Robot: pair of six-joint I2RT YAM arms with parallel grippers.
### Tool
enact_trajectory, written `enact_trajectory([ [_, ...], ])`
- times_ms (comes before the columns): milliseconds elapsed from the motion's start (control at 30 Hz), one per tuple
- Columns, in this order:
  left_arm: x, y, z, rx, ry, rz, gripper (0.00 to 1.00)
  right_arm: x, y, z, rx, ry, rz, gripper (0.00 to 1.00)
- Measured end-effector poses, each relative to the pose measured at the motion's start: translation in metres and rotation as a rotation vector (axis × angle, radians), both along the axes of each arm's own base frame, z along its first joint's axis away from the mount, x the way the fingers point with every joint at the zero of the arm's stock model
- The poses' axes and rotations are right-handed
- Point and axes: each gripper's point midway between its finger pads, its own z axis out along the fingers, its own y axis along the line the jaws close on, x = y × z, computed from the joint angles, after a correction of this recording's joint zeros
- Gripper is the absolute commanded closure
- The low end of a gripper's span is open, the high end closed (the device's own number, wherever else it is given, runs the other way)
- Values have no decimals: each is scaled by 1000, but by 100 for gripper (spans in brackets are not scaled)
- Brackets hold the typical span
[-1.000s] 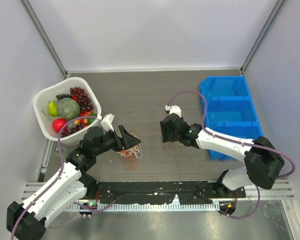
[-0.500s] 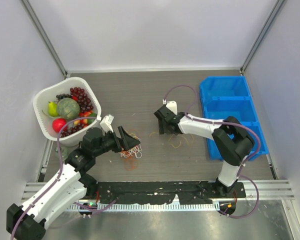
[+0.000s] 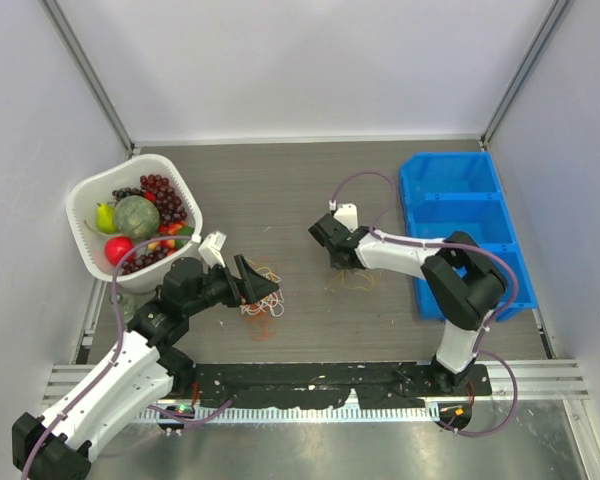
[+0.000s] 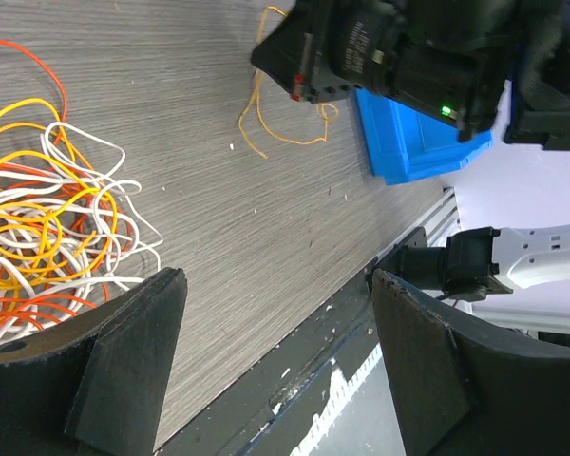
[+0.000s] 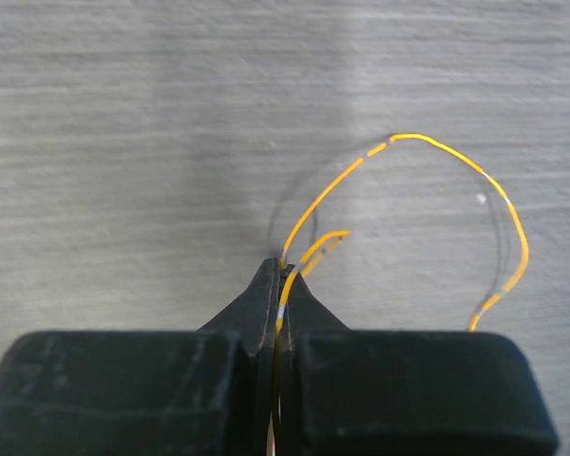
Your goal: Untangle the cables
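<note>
On the grey wood-grain table [image 3: 280, 180], left of centre, lies the tangle of cables [image 3: 263, 300]: orange, yellow and white loops heaped with no clear long axis. One yellow cable [image 5: 410, 140] lies apart to the right. My right gripper [image 5: 280, 277] has its fingers pressed together on it, and from the tips it arcs away, then curls back on the right. My left gripper [image 4: 275, 351] is spread wide well above the tangle, holding nothing. Farther out stand a white fruit basket [image 3: 85, 200], a blue bin [image 3: 460, 215] and pale walls [image 3: 300, 70].
</note>
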Motion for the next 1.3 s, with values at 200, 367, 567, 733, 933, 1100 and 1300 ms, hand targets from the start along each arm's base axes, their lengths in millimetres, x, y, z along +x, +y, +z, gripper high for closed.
enact_trajectory([
  [200,0,1,-3,18,-4,-2,17,-22,-39,70,46,-130,-38,99],
  [367,3,0,-10,38,13,-3,17,-20,-114,195,237,-462,-297,100],
  [567,5,-3,-21,56,50,-13,17,-34,-230,197,160,-501,-698,99],
  [733,4,-2,-17,48,38,-15,18,-57,-266,108,106,-238,-871,99],
  [933,0,1,-3,20,-10,-10,18,-87,-274,86,134,-199,-961,97],
  [1100,-3,3,0,17,-17,-6,18,-105,-309,92,144,-286,-1106,17],
  [1300,-4,4,-3,23,-8,-6,18,-102,-307,94,126,-216,-1057,16],
])
